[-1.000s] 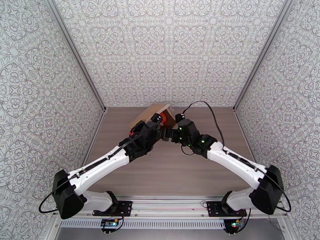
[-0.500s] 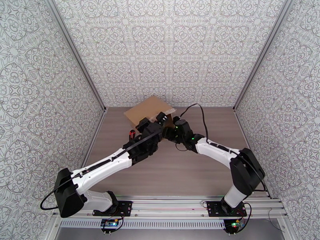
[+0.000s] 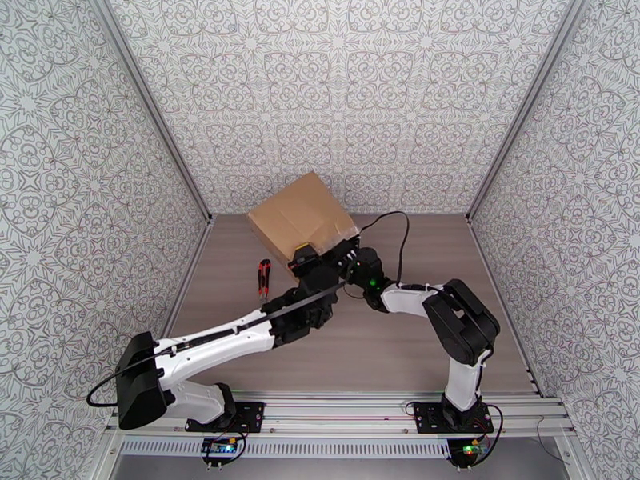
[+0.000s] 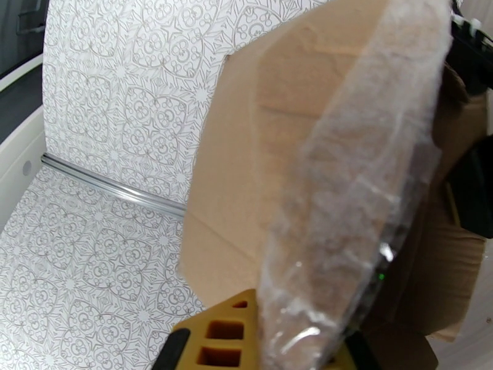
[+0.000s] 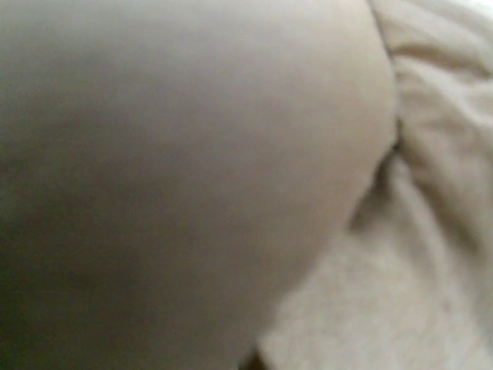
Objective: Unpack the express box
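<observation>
Lifted higher, express box (image 3: 296, 214) holds pale plush (image 5: 431, 180).

The express box (image 3: 296, 211) sat tipped up at the back of the table (image 3: 384, 346), left gripper (image 3: 308, 256) and right gripper (image 3: 350, 258) crowded together at its near edge. Red-and-black utility knife (image 3: 262, 279) lay off to the left.

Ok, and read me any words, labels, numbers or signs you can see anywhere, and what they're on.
No text can be read in these pictures.
express box: plain brown cardboard with clear tape, no print visible.
utility knife: too small to make out any marking.
pale surface at the right wrist: blurred, nothing legible.
</observation>
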